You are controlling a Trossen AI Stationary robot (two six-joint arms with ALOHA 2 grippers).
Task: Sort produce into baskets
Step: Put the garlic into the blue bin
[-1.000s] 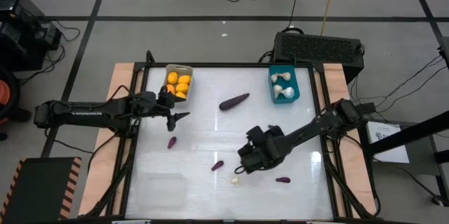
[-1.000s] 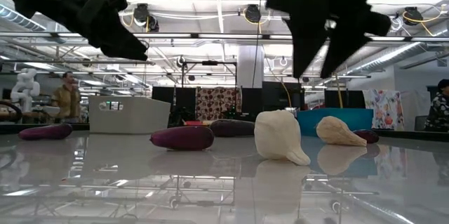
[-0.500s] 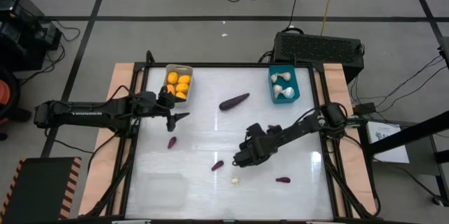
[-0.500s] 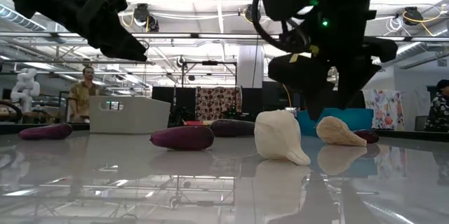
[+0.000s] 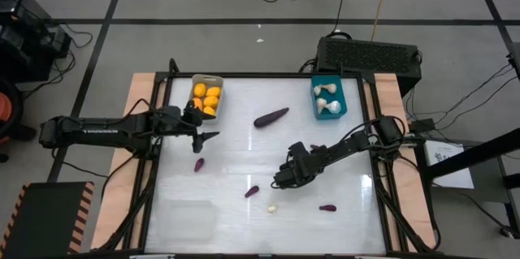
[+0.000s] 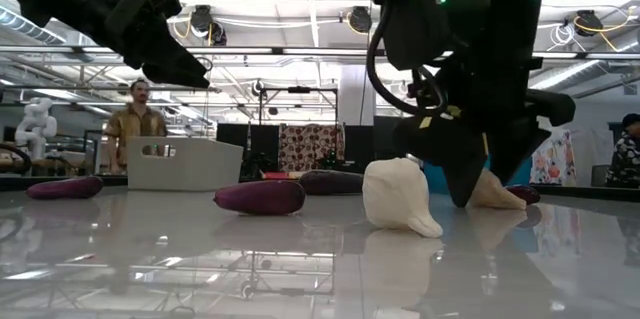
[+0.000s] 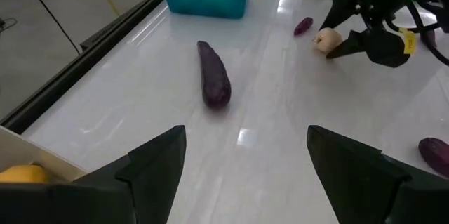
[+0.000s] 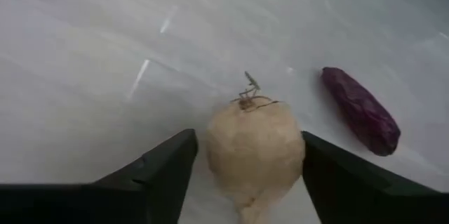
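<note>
Over the left side of the table (image 5: pixel 236 155), by the grey bin (image 5: pixel 206 78), the left gripper (image 5: pixel 207 135) is waiting, spread wide and empty. The right gripper (image 5: pixel 282 179) is hanging low, its fingers (image 8: pixel 158 171) standing apart on either side of a garlic bulb (image 8: pixel 256 147). As far as I'm seeing, nothing is being squeezed yet. The pinch is looking well lined up. I'd be closing slowly, keeping the bulb centred so it isn't squirting out, then carrying it to the teal bin (image 5: pixel 314 101), where other bulbs are lying. The bulb is lying on its side, long axis running between the fingers, wispy root end pointing away from the wrist. A small eggplant (image 8: pixel 361 112) is sitting near it.
</note>
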